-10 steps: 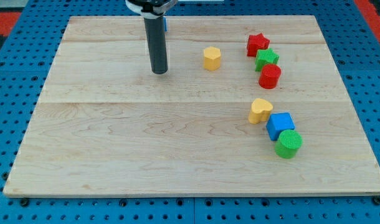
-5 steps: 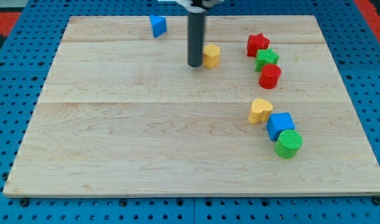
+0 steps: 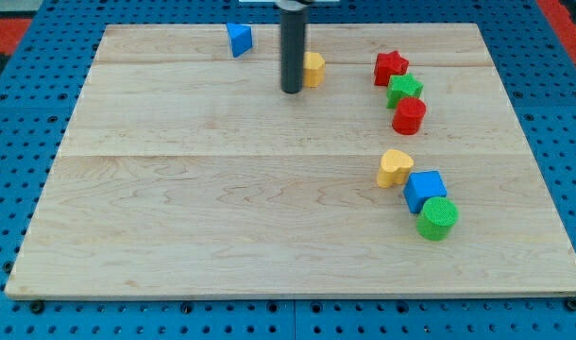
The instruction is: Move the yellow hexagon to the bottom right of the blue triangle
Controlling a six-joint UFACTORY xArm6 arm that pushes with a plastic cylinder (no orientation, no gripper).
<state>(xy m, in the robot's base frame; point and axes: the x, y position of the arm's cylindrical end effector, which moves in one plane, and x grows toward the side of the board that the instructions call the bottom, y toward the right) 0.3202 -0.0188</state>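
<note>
The yellow hexagon [image 3: 313, 69] lies near the view's top, partly hidden behind my rod. My tip [image 3: 291, 91] rests on the board just left of and slightly below it, touching or nearly touching its left side. The blue triangle [image 3: 238, 40] sits at the top edge of the board, up and to the left of my tip and the hexagon.
A red star [image 3: 391, 66], a green star [image 3: 404, 90] and a red cylinder [image 3: 409, 115] line up at the view's right. Lower right lie a yellow heart [image 3: 395, 167], a blue cube [image 3: 425, 189] and a green cylinder [image 3: 437, 217].
My tip moved right from the board's upper left to the yellow hexagon. The hexagon has shifted a little up and left. The blue triangle came into sight.
</note>
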